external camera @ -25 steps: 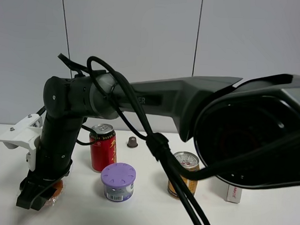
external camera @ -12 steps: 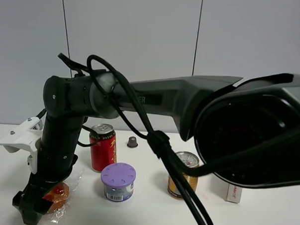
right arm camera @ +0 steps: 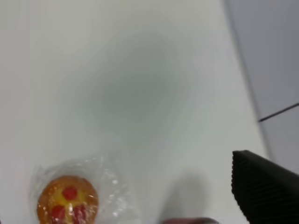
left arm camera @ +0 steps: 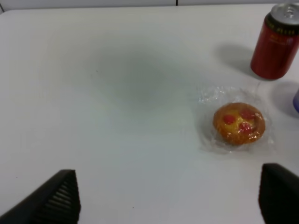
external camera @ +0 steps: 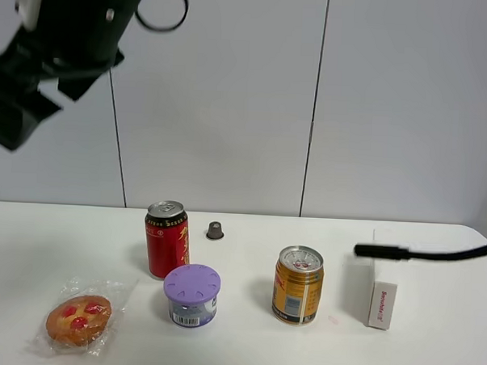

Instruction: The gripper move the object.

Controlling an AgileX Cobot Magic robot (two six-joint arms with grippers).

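Observation:
The bun (external camera: 77, 319), golden-brown with red spots in crinkly clear wrap, lies on the white table at the front left, free of any gripper. The right gripper (external camera: 25, 100) is a blurred black claw high above it at the top left, open and empty. In the right wrist view one finger (right arm camera: 264, 186) shows, with the bun (right arm camera: 67, 201) far below. The left gripper (left arm camera: 167, 173) is open and empty. Its two fingers stand wide apart, and the bun (left arm camera: 239, 123) lies on the table beyond them.
A red can (external camera: 167, 238) stands behind a purple-lidded tub (external camera: 192, 294). A gold can (external camera: 298, 284), a small dark capsule (external camera: 215, 230) and a white box (external camera: 381, 304) stand further right. A black cable (external camera: 402, 253) reaches in from the right edge. The red can (left arm camera: 274, 41) also shows in the left wrist view.
The right gripper held the bun at the table's front left. It has let go and swung up to the top left. The bun now lies alone on the table.

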